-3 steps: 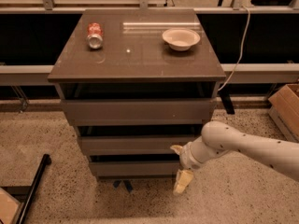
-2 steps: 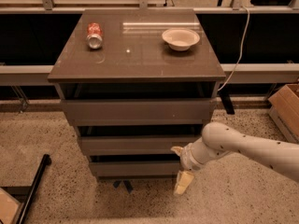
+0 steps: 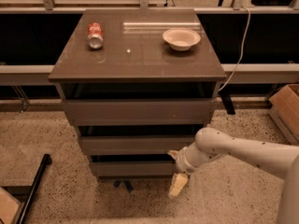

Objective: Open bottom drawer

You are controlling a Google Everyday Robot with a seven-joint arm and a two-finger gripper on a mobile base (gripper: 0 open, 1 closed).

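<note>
The bottom drawer (image 3: 133,168) is the lowest of three flat grey fronts of the grey-brown cabinet (image 3: 140,59). It stands slightly out, with a dark gap above it. My gripper (image 3: 176,170) is at the drawer's right end, low by the floor, on a white arm (image 3: 243,150) that comes in from the right. The middle drawer front (image 3: 135,144) and the wider top drawer front (image 3: 138,111) sit above it.
A red soda can (image 3: 95,35) lies on its side on the cabinet top, and a white bowl (image 3: 181,38) stands at the back right. A cardboard box (image 3: 287,111) is on the floor at right. A black bar (image 3: 32,190) lies at lower left. A white cable (image 3: 239,50) hangs behind.
</note>
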